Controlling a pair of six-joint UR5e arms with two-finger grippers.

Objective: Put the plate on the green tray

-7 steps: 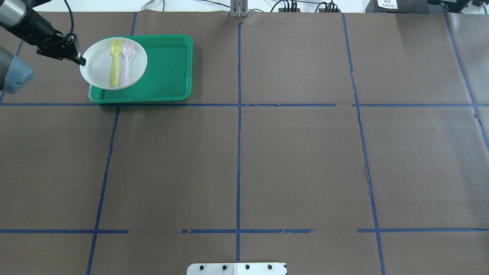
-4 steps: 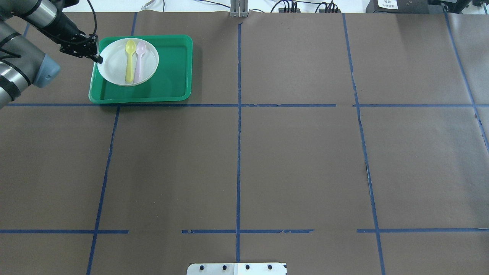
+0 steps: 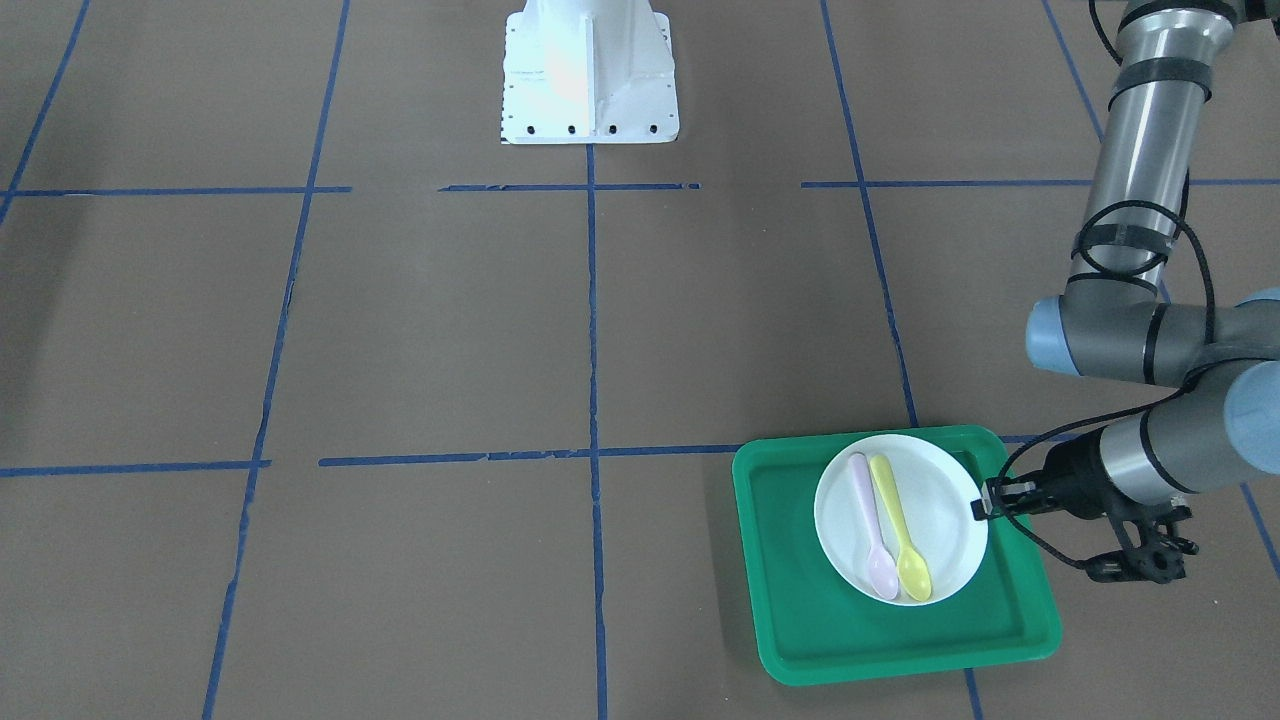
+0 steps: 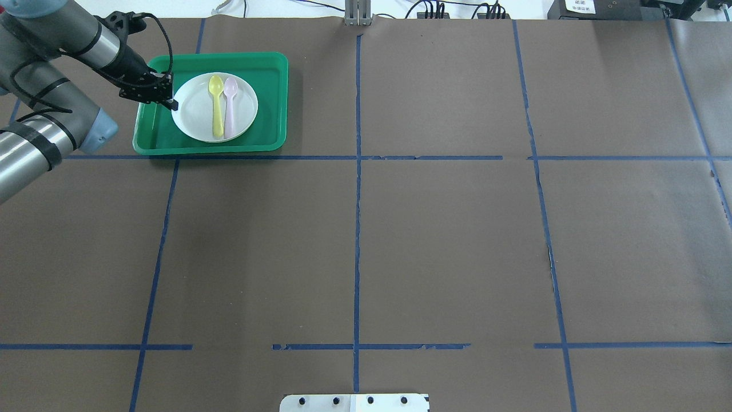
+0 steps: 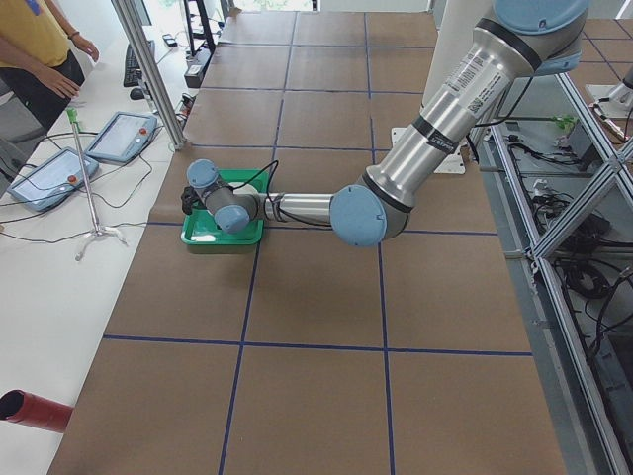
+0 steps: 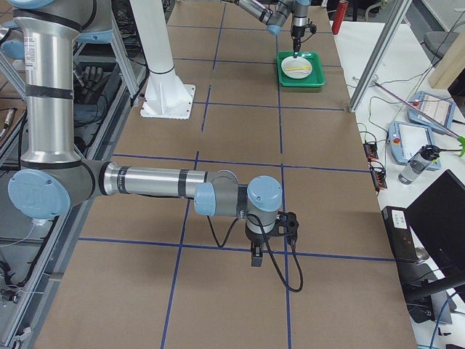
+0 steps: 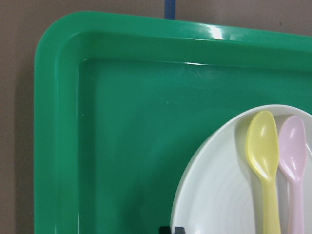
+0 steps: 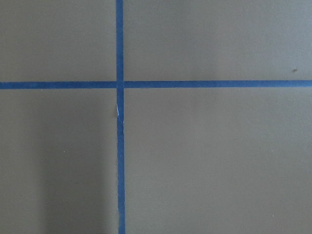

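Note:
A white plate [image 4: 197, 117] carries a yellow spoon [image 4: 216, 106] and a pink spoon [image 4: 230, 106]. It sits inside the rim of the green tray [image 4: 269, 114] at the table's far left. I cannot tell whether it rests on the tray floor. My left gripper [image 4: 171, 104] is shut on the plate's left rim. The front view shows the gripper [image 3: 982, 505], the plate [image 3: 940, 500] and the tray [image 3: 800, 560]. The left wrist view shows the tray's corner [image 7: 63, 97] and the plate [image 7: 224, 195]. My right gripper [image 6: 256, 258] hangs low over bare table, and I cannot tell its state.
The white robot base [image 3: 588, 70] stands at the table's near middle edge. Blue tape lines [image 4: 357, 157] grid the brown table cover. An operator [image 5: 40, 49] and tablets [image 5: 119, 134] are beyond the table's far edge.
My left gripper has carried the plate with both spoons to the right and lower, from overhanging the tray's left rim to fully inside the tray.

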